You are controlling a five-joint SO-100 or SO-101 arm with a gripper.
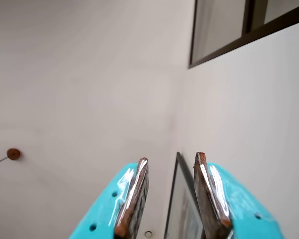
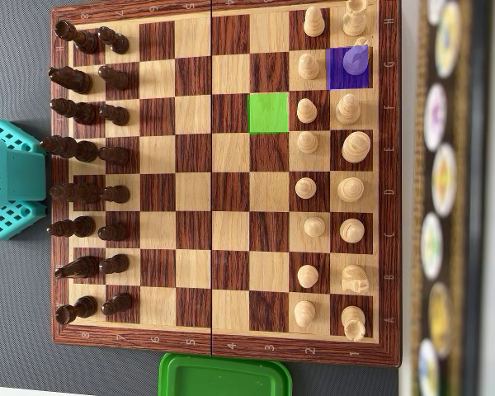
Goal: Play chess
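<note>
Overhead, your wooden chessboard point(image 2: 194, 177) holds dark pieces point(image 2: 87, 196) left, pale pieces point(image 2: 330, 177) right; your turquoise two-finger gripper point(image 1: 170, 162) points at a white wall point(image 1: 79, 89), fingers spread, empty.

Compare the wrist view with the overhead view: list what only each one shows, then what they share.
Only the wrist view: the gripper, open and empty, pointing up at a white wall, a dark window frame and a picture frame.

Only the overhead view: the chessboard, dark pieces on the left, light pieces on the right, a green square, a purple square and a green lid.

Shared: only the teal arm; no object appears in both.
</note>
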